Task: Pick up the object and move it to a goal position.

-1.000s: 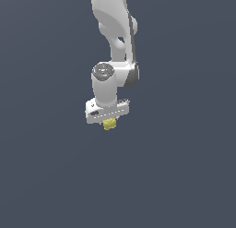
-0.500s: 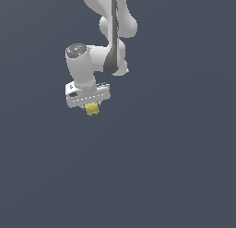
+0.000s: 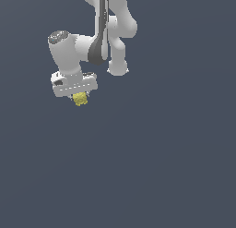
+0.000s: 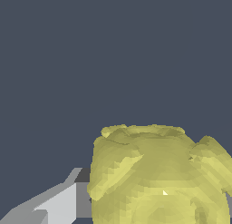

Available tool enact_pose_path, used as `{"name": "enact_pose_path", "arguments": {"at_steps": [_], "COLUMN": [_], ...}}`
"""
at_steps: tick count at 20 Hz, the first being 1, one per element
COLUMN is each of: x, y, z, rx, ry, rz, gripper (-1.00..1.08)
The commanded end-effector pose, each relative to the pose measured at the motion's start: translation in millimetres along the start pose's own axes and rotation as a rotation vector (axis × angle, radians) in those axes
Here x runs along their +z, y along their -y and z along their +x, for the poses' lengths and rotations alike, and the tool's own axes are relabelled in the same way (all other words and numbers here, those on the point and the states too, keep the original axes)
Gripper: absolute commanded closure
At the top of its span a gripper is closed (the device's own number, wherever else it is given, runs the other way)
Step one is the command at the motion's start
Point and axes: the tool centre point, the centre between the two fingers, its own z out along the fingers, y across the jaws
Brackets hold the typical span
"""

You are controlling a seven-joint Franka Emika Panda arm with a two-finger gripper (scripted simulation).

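The object (image 3: 80, 99) is a small pale-yellow lumpy block, held up in the air under the white hand of the arm. My gripper (image 3: 79, 98) is shut on it, and the fingers are mostly hidden behind the hand and the block. In the wrist view the object (image 4: 158, 173) fills much of the picture, with one grey finger (image 4: 59, 202) pressed against its side. The other finger barely shows there.
The white arm (image 3: 108, 33) reaches down from the top of the exterior view. Behind everything lies a plain dark grey-blue ground (image 3: 161, 153) with no other objects in sight.
The gripper has carried the object up and toward the exterior view's left over the last second. The grip on the object has stayed the same.
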Motion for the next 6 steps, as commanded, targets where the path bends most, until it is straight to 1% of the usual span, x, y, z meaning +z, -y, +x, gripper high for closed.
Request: {"name": "enact_pose_path", "arguments": {"at_steps": [1, 6], "x": [-3.6, -6.3], "y": [-6.4, -11.9], "z": [-8.3, -14.1], "rx": [-0.002, -0.002], "ry": [0.000, 0.000], "rz": [0.000, 0.000], "gripper": [1.08, 1.08]}}
